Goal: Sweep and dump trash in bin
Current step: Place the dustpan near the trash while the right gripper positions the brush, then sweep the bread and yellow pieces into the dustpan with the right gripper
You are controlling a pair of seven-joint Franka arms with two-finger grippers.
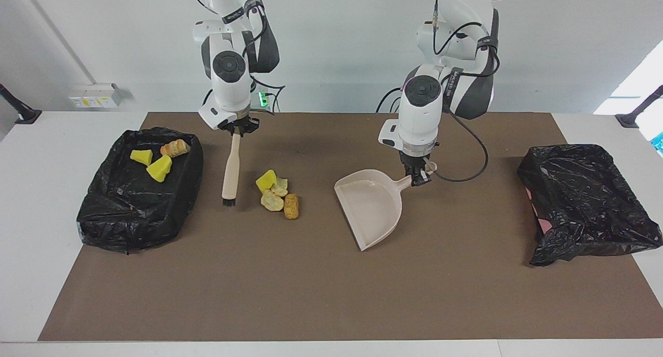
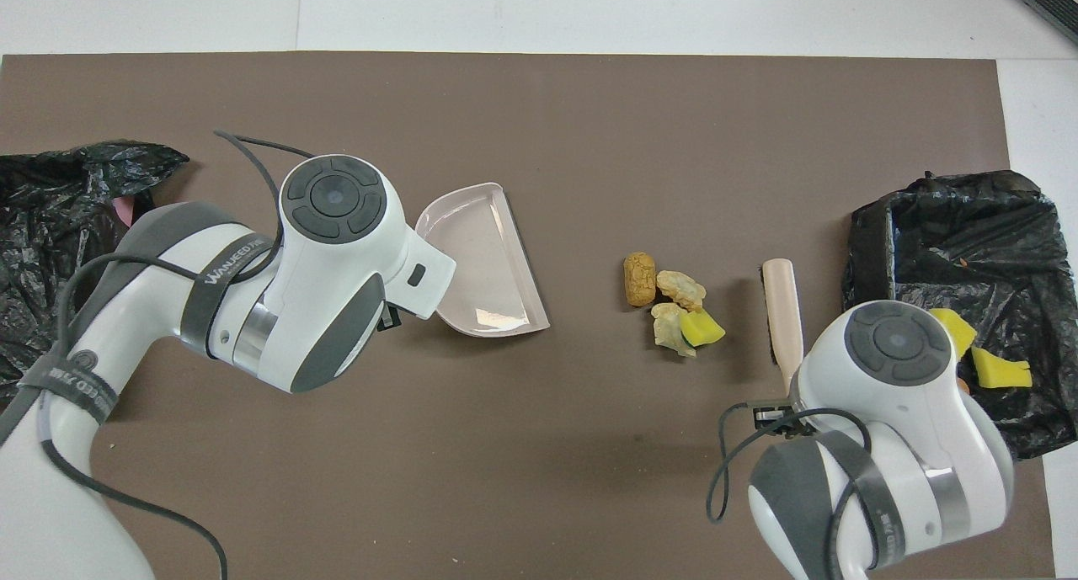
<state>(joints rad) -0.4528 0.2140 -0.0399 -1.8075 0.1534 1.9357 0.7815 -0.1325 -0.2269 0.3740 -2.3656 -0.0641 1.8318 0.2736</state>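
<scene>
A small pile of trash [image 1: 277, 194] lies on the brown mat [image 1: 311, 284]: a yellow sponge chunk, pale crumbly lumps and a tan-brown lump [image 2: 638, 279]. My right gripper [image 1: 237, 129] is shut on the handle of the beige hand brush [image 1: 231, 170], whose dark bristles [image 1: 228, 202] point down at the mat beside the pile, toward the right arm's end. My left gripper [image 1: 417, 178] is shut on the handle of the beige dustpan [image 1: 370, 206], which is held with its open mouth toward the pile [image 2: 674, 306]. The dustpan [image 2: 484, 260] is empty.
A black-bagged bin [image 1: 103, 212] at the right arm's end of the table holds yellow sponge chunks [image 1: 159, 169] and a tan lump [image 1: 175, 148]. A second black-bagged bin [image 1: 585, 201] stands at the left arm's end. A gap of bare mat separates pile and dustpan.
</scene>
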